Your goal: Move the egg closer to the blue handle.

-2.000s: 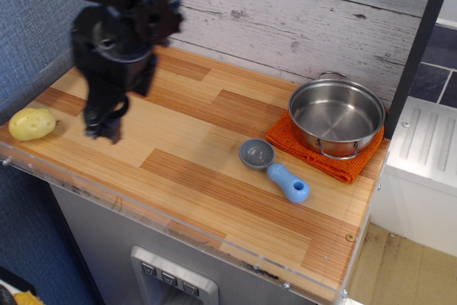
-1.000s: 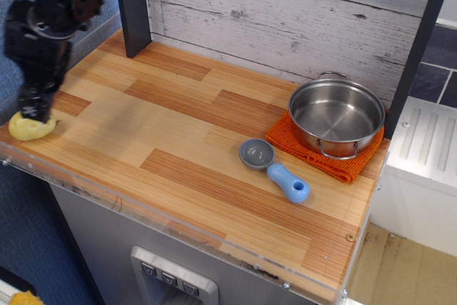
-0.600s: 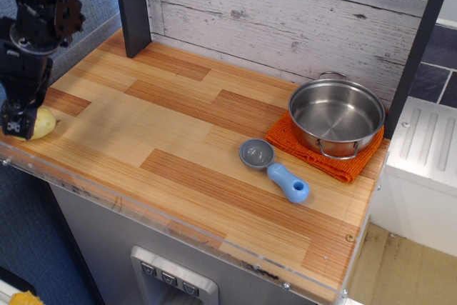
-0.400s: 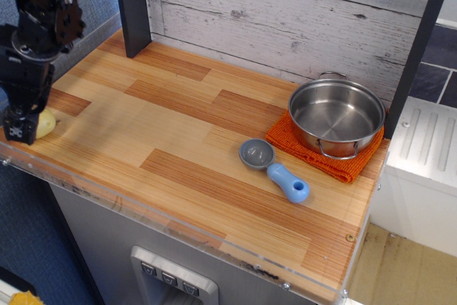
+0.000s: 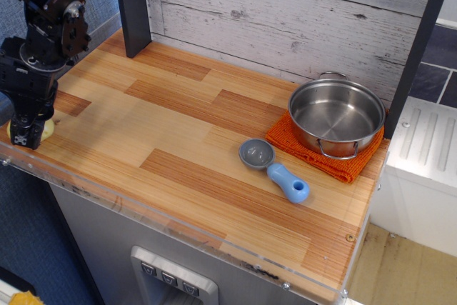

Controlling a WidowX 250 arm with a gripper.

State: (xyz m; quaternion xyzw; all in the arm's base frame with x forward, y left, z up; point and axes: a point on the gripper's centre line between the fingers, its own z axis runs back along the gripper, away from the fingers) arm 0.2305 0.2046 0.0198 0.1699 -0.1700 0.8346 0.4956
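Observation:
The egg (image 5: pixel 48 129) is a pale yellow lump at the far left front corner of the wooden counter; only a small sliver shows beside my gripper. My black gripper (image 5: pixel 28 132) stands right over it, fingers down around it, and hides most of it. I cannot tell whether the fingers are closed on the egg. The blue handle (image 5: pixel 288 181) lies right of the counter's middle, joined to a small grey scoop bowl (image 5: pixel 256 153), far from the egg.
A steel pot (image 5: pixel 335 116) sits on an orange cloth (image 5: pixel 285 141) at the right. A dark post (image 5: pixel 133 6) stands at the back left against the plank wall. The counter has a clear plastic front edge (image 5: pixel 143 208).
My gripper swung from the counter's left-middle to the far left front corner and came down over the egg, which is now mostly covered. The egg, scoop and pot have not moved.

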